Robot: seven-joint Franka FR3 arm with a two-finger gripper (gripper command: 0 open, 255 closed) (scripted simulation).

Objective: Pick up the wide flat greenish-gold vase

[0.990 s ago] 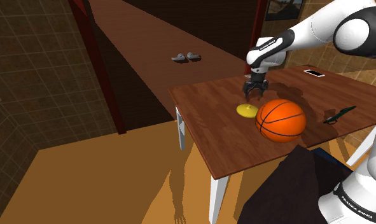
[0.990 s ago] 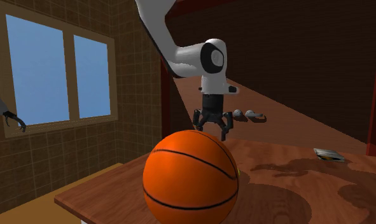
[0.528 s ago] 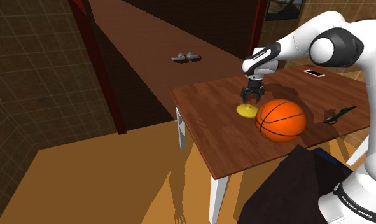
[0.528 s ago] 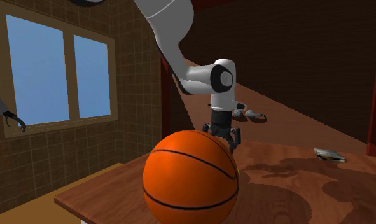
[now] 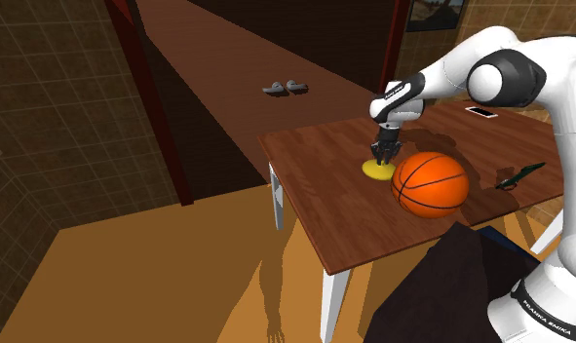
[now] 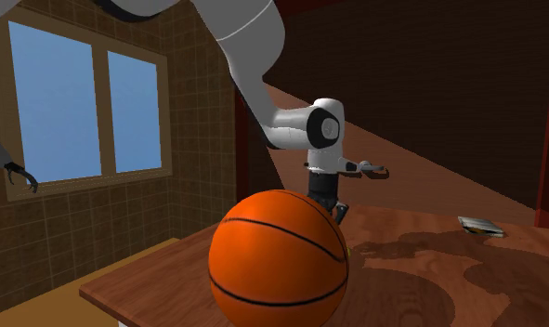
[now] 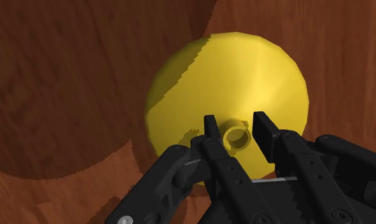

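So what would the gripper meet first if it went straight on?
Likely the yellow vase: its neck sits between the gripper's open fingers, whose tips would land on its wide body.

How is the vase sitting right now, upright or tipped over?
Upright. In the wrist view the yellow vase sits flat on the table, its small neck opening facing straight up between the jaws.

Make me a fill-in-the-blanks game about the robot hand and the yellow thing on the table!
The flat vase is coloured ____. The orange ball beside it is a ____. Both sit on a brown wooden ____. The hand has its two fingers ____, one on each side of the vase's little neck, not squeezing it.
Missing words: yellow; basketball; table; apart.
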